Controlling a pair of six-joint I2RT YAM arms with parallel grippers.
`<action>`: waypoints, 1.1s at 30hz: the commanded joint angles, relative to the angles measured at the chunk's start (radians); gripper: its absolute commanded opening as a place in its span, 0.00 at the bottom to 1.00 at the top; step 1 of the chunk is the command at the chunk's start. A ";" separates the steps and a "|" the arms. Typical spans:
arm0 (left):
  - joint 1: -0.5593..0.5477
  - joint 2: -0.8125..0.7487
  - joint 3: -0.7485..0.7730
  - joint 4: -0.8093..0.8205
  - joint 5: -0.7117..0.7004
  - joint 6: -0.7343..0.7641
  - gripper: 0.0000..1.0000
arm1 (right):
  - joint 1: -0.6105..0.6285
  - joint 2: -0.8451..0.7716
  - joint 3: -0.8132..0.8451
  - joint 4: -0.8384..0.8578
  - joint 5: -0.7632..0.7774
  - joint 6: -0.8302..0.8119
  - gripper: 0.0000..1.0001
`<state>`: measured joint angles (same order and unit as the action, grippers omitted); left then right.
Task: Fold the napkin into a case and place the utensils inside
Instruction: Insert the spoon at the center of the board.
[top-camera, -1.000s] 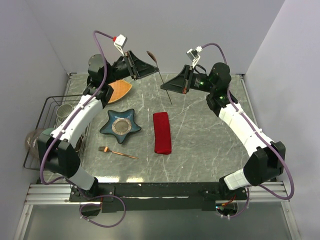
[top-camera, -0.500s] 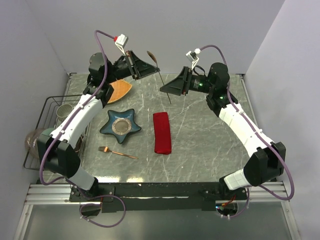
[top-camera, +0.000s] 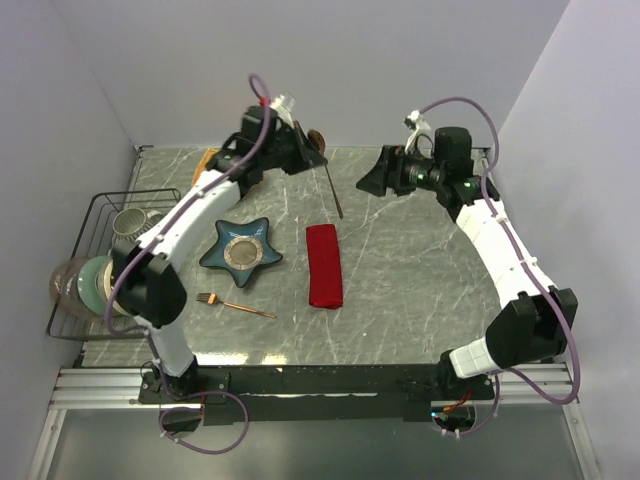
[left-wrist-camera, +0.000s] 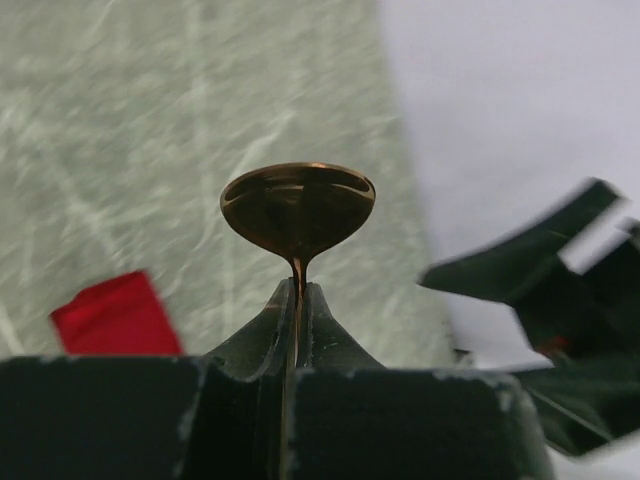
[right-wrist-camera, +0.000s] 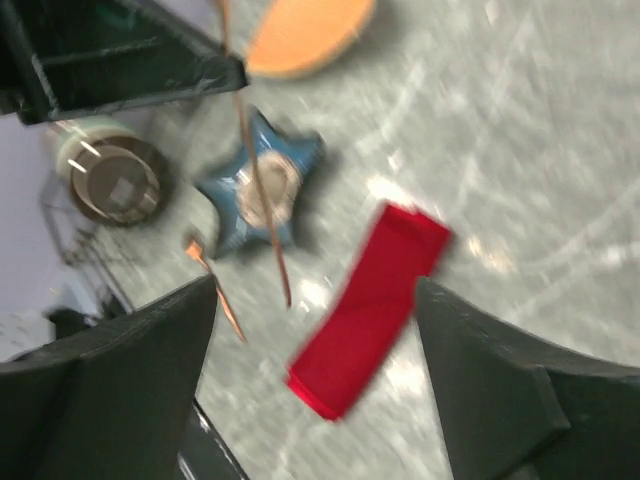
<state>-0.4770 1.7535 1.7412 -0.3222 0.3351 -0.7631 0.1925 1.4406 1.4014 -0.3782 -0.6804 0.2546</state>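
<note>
While my left claw (left-wrist-camera: 299, 292) pinches one spoon (left-wrist-camera: 298, 205) up high, my right claw (right-wrist-camera: 315, 295) is wide open; one red napkin (top-camera: 323, 265) and one fork (top-camera: 235, 305) lie below.

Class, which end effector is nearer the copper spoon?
Left. The left end effector grips the spoon by its handle; the right end effector is open, apart, to its right.

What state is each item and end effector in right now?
Left end effector: shut on the spoon's neck.
Right end effector: open, holding nothing.
Spoon: held in the air, bowl up.
Napkin: folded into a narrow strip, flat on the table.
Fork: lying on the table, not in the napkin.
</note>
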 joint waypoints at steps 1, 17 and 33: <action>-0.023 0.087 0.057 -0.196 -0.188 0.080 0.01 | -0.002 0.038 -0.054 -0.093 0.033 -0.106 0.79; -0.029 0.334 0.138 -0.304 -0.262 0.122 0.01 | -0.002 0.313 -0.036 0.004 -0.041 -0.005 0.58; -0.057 0.383 0.077 -0.334 -0.199 0.099 0.01 | -0.054 0.348 0.007 -0.050 -0.077 -0.031 0.60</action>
<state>-0.5175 2.1422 1.8297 -0.6411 0.1009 -0.6495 0.1558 1.7775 1.3724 -0.4316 -0.7338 0.2195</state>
